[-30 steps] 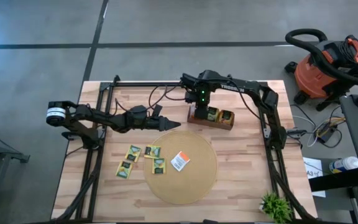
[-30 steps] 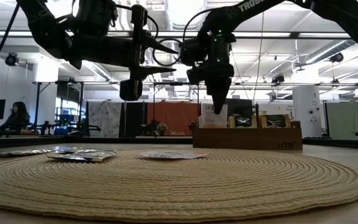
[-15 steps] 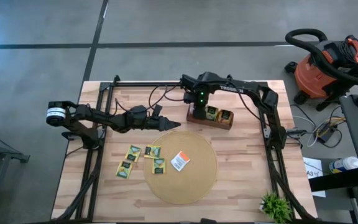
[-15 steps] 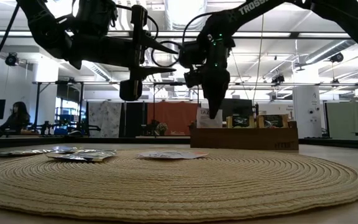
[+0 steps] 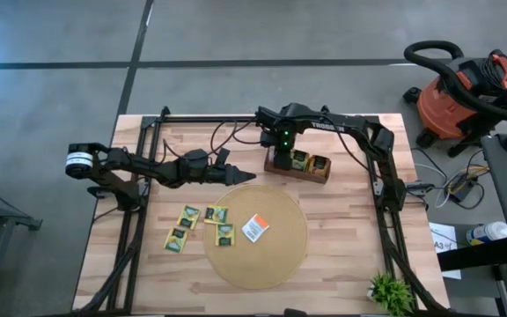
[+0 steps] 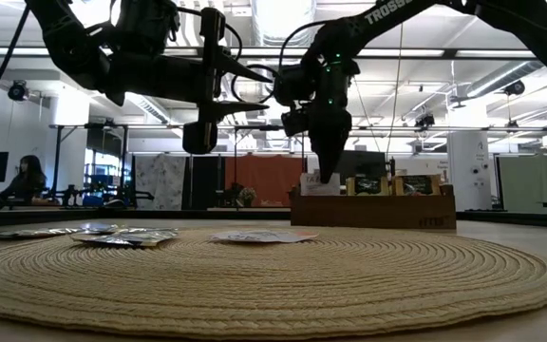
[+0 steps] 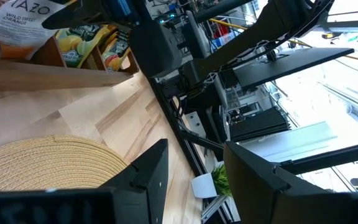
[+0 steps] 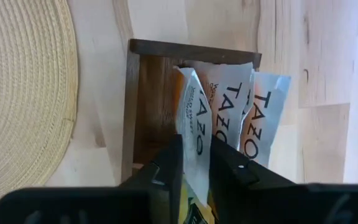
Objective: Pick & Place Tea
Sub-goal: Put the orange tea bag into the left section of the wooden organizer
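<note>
The right end effector [image 8: 194,165] stands narrow around an upright white-and-orange sachet [image 8: 194,140] in the wooden box's [image 8: 143,99] end compartment — directly below it — while the part-open left end effector [image 5: 246,176] waits farther off.

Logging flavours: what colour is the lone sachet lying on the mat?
The sachet is orange and white, lying flat on the round mat. The high view shows it best.

Sachets [image 8: 229,118] crowd the box's [image 5: 299,172] end compartment.

Box [image 5: 300,166] at 12 o'clock behind mat [image 5: 255,236] on surface [image 5: 341,255]; sachets [image 5: 198,226] at mat's 9 o'clock; my right fingers [image 8: 225,163] over box's 9 o'clock end compartment.
</note>
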You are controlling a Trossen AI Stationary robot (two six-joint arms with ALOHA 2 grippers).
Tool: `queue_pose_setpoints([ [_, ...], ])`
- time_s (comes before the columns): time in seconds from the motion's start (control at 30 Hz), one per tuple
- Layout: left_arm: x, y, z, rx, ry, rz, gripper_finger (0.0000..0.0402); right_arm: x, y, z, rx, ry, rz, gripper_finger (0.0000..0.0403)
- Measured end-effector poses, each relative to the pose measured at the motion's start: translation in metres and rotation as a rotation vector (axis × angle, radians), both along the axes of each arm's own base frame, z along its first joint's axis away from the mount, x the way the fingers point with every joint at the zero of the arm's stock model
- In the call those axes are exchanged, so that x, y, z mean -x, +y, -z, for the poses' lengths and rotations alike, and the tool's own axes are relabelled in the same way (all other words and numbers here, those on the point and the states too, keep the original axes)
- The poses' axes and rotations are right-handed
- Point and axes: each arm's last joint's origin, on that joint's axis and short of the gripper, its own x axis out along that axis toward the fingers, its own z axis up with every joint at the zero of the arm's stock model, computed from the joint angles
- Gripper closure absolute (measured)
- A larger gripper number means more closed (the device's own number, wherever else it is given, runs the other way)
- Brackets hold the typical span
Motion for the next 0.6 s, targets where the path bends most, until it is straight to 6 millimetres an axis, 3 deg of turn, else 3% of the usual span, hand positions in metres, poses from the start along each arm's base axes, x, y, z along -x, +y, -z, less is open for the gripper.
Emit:
queue_pose_setpoints([
  [0.27,0.0,-0.0001,0.0,0.0,0.0,0.0,0.0253,-0.0001,-0.0002,0.0,0.004,0.0,0.004,0.0295],
  [0.6,0.0,-0.0001,0.0,0.0,0.0,0.001,0.0253,-0.0001,-0.0002,-0.0002,0.005,-0.001,0.004,0.0282],
])
